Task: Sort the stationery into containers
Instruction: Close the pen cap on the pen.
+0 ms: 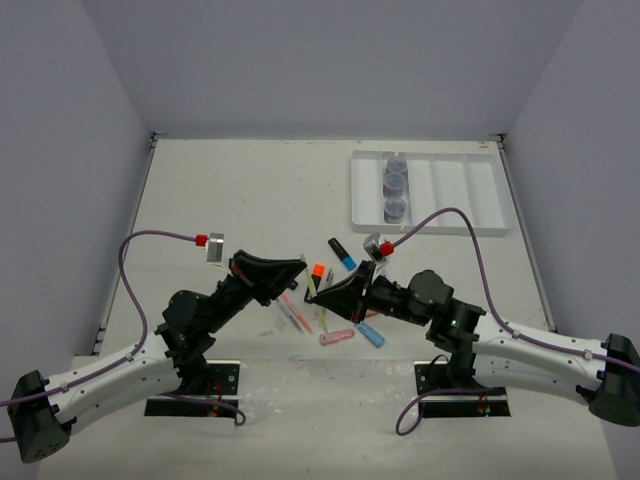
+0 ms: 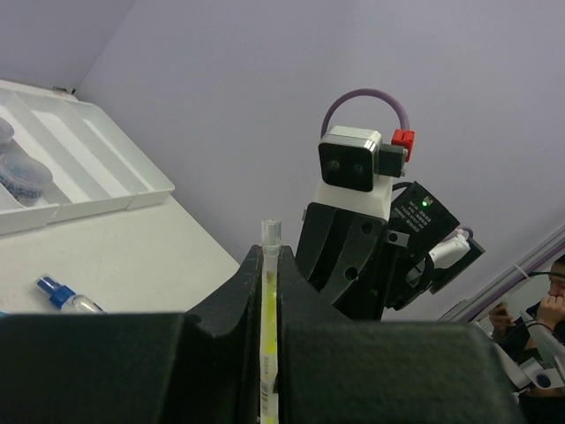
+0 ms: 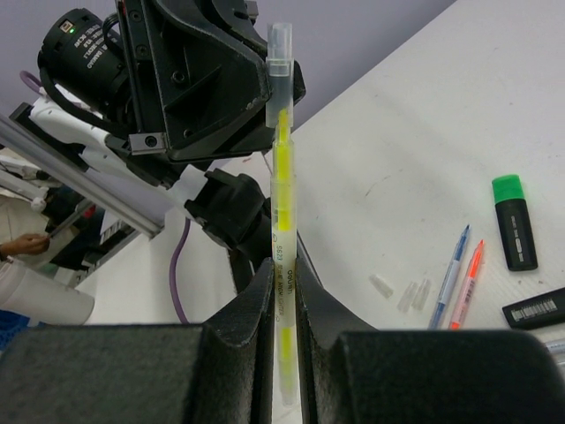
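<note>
Here the left tool (image 2: 270, 265) pinches a yellow pen (image 2: 268, 327), its clear cap (image 2: 270, 231) poking out. Facing it, the right tool (image 3: 282, 274) clamps a yellow pen (image 3: 282, 194) likewise; it is the same one. The white tray (image 1: 470, 195) lies beyond it.

We see a robotics lab: a left arm (image 1: 110, 375) and a right arm (image 1: 540, 350) bolted to a white counter (image 1: 230, 190), plain grey-violet walls (image 1: 330, 60) boxing it in, a purple cable (image 1: 455, 215) feeding a wrist camera (image 2: 351, 159) (a person (image 2: 552, 300) sits beyond).
</note>
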You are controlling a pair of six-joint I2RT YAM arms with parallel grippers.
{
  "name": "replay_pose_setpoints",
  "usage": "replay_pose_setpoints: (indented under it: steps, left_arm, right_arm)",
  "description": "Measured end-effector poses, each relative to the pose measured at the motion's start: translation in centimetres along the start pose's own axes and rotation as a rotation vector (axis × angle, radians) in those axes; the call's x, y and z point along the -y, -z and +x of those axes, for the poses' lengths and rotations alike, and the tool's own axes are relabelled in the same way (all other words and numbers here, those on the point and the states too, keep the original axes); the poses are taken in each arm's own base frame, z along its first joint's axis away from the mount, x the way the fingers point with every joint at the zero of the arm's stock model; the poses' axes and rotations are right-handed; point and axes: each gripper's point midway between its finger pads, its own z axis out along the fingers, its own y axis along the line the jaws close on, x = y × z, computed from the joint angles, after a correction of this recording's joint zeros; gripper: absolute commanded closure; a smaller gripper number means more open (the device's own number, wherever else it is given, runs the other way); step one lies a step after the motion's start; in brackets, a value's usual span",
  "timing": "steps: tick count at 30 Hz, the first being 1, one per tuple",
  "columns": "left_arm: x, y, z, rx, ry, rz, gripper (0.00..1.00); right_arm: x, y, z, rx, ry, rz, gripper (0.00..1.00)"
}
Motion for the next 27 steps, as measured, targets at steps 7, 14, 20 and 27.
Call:
replay_pose_setpoints:
  steps: [7, 14, 20, 27]
  left_arm:
    - [0.2, -0.1, -0.2, 0.007, 0.001, 0.008, 1.0]
    - [0.7, -0.1, -0.4, 0.022, 0.002, 0.038, 1.0]
    - [1.1, -0.1, -0.9, 0.04, 0.002, 0.053, 1.0]
    - [1.3, -0.2, -1.6, 0.072, -0.011, 0.057, 0.9]
  right_arm:
    - [-0.3, -0.1, -0.8, 0.011, 0.012, 0.001, 1.0]
    - [-0.9, -0.5, -1.8, 0.025, 0.02, -0.009, 1.0]
    - [-1.1, -1.2, -2.4, 0.045, 0.037, -0.016, 1.0]
    - [-1.2, -1.8, -3.6, 0.042, 0.077, 0.018, 1.0]
